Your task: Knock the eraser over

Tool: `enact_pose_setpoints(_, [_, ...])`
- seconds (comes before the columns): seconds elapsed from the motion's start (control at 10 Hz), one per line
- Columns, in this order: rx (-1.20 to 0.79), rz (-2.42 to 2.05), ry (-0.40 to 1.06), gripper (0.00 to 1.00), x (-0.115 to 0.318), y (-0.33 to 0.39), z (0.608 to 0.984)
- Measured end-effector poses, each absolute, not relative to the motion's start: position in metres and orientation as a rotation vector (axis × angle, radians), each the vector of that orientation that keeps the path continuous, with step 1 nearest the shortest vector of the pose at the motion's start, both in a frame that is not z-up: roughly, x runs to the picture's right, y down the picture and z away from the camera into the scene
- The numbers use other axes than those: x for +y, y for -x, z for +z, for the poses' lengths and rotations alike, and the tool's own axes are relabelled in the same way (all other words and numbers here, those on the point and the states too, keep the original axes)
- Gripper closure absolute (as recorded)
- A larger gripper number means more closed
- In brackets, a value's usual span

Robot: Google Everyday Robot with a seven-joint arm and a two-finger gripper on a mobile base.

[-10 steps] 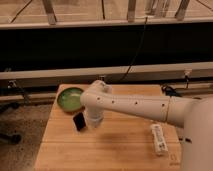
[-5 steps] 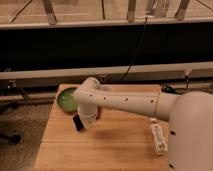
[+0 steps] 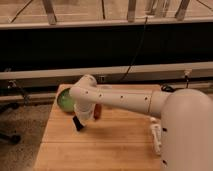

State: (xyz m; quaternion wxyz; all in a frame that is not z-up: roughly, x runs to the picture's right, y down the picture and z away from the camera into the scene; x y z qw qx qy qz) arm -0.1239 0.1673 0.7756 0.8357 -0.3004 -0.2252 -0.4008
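Observation:
The eraser (image 3: 78, 123) is a small black block on the wooden table (image 3: 110, 145), in front of the green bowl (image 3: 64, 100). It looks tilted, with its top leaning left. My white arm reaches in from the right across the table. My gripper (image 3: 85, 114) hangs at its left end, above the eraser, partly covering the bowl's right edge.
A small reddish-brown object (image 3: 97, 111) stands just right of the gripper. A long white bar-shaped object (image 3: 156, 138) lies near the table's right edge. A dark wall and a metal rail run behind the table. Floor lies left of the table.
My arm has swung further left across the table. The eraser has stayed in about the same place, and still looks tilted.

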Motion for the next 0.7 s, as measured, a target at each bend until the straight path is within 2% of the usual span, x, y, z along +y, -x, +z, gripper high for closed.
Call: enact_pose_setpoints(0.7, [-0.531,-0.931,0.570,1.00,0.137,0.164,0.808])
